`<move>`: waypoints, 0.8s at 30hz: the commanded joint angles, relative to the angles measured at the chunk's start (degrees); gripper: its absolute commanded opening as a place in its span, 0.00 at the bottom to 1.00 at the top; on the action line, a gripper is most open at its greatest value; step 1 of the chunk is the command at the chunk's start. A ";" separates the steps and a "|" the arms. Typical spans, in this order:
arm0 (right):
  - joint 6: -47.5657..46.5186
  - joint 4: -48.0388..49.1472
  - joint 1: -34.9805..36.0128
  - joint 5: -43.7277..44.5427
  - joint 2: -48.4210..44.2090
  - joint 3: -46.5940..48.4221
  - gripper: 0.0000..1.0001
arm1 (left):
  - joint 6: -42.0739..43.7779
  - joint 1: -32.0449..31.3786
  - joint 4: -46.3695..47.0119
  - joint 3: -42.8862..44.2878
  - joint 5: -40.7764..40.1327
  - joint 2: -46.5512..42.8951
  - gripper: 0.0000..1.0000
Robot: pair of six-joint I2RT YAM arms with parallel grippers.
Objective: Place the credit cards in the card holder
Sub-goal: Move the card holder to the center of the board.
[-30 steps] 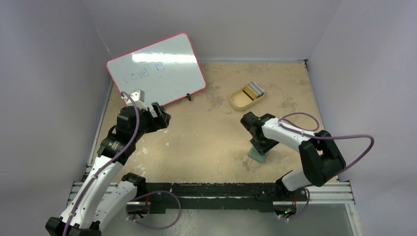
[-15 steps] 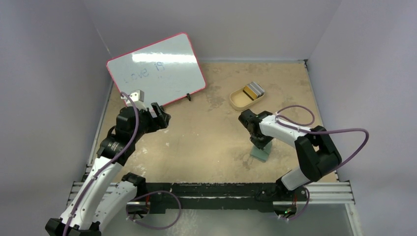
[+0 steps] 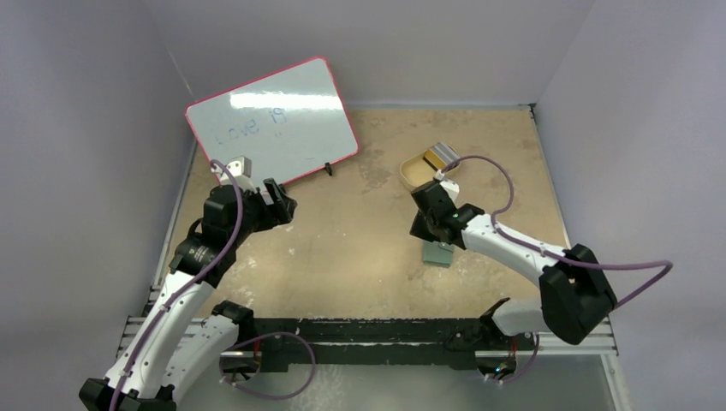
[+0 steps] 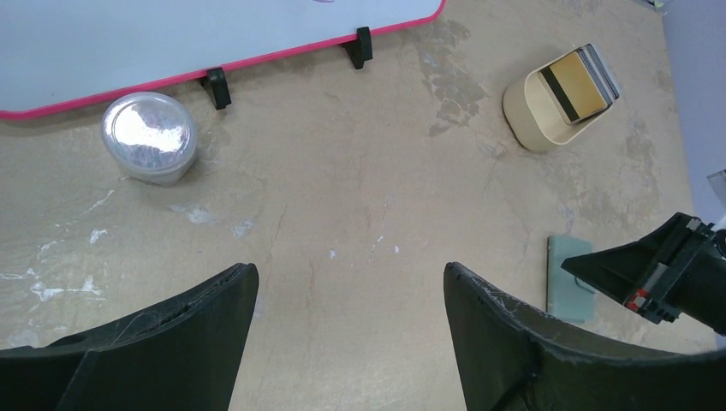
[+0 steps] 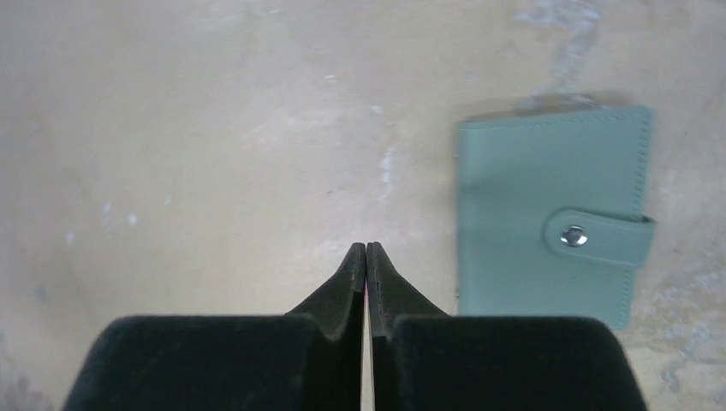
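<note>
Your right gripper (image 5: 366, 248): black fingers pressed together, nothing held, just beside the closed grey-green snap-button card holder (image 5: 548, 214). Gold and grey plastic credit cards (image 4: 582, 81) sit in a tan rounded tray (image 4: 532, 128), well beyond the holder. Your left gripper (image 4: 347, 282): spread wide, empty, far from the holder.

1. Middle of the tabletop (image 3: 342, 248): bare, a wide lane between my arms.
2. Far-left corner: whiteboard (image 3: 272, 122) stands tilted on its feet and blocks the way; clear round tub (image 4: 150, 137) just in front of it.
3. Toward the far-right corner: tan tray (image 3: 413, 178), credit cards (image 4: 582, 79) leaning inside, open from above.
4. Card holder (image 5: 548, 214) lies flat and snapped shut, just beside my right gripper (image 5: 366, 253), not touching it.
</note>
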 commanded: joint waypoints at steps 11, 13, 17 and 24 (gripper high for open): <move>0.92 -18.46 -0.80 10.82 -6.52 4.86 0.46 | 1.53 0.37 0.91 0.11 -0.79 0.17 0.77; -0.13 -17.83 -2.79 10.00 -6.74 3.76 0.47 | 1.55 0.38 0.84 0.17 -0.77 -0.02 0.77; -3.88 -12.77 -7.44 4.65 -6.45 0.75 0.47 | 1.70 0.33 0.91 -0.01 -0.92 -0.77 0.77; -6.23 -5.52 -8.06 -1.24 -1.13 -1.38 0.50 | 1.78 0.38 0.84 0.07 -1.02 -1.52 0.77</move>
